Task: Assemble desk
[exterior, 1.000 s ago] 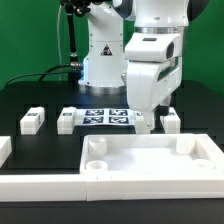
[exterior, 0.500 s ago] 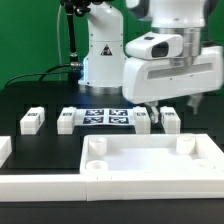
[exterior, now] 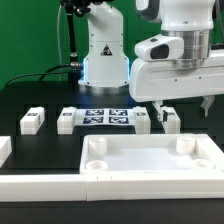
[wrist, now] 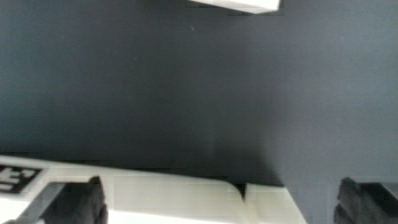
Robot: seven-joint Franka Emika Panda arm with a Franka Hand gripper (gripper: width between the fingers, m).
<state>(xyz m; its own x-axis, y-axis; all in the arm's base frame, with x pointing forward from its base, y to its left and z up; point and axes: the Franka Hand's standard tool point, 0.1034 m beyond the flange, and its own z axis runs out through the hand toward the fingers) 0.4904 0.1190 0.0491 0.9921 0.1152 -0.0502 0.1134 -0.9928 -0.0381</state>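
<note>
Desk top (exterior: pixel 140 165) lies flat on black table (exterior: pixel 30 95), below claw (exterior: pixel 184 106) and nearer camera. Visible corner sockets (exterior: pixel 97 147) face up, empty. Four legs (exterior: pixel 68 120) lie loose in row beyond: two just beneath claw, two toward exterior view's left, past marker board (exterior: pixel 108 118). Hovering claw spread wide, holding nothing. No leg fitted yet; all four left to do.

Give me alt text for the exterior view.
Robot fingers hang open above a black table. In front sits a wide white desk top, with four loose white legs and a marker board lined up behind it.
</note>
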